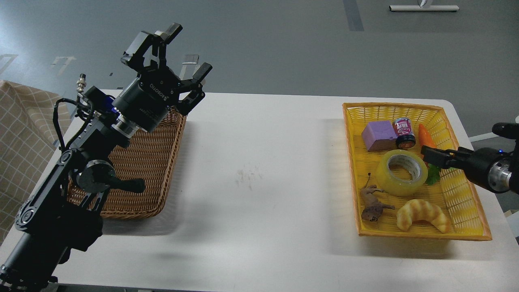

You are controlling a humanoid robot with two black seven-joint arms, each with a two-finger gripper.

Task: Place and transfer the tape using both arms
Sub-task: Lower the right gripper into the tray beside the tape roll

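Note:
The tape [401, 172], a wide yellow translucent roll with a grey-white core, lies flat in the yellow basket [389, 106] at the right. My right gripper [425, 152] comes in from the right edge and hovers just right of the tape, over the basket. It is seen edge-on as one dark wedge, so I cannot tell its fingers apart. My left gripper [189, 48] is open and empty, raised high above the far corner of the wicker basket [138, 174] at the left.
In the yellow basket lie a purple block [379, 136], a small can [404, 132], a carrot [425, 138], a toy animal [373, 202] and a croissant toy [423, 215]. A checked cloth [20, 134] hangs at the far left.

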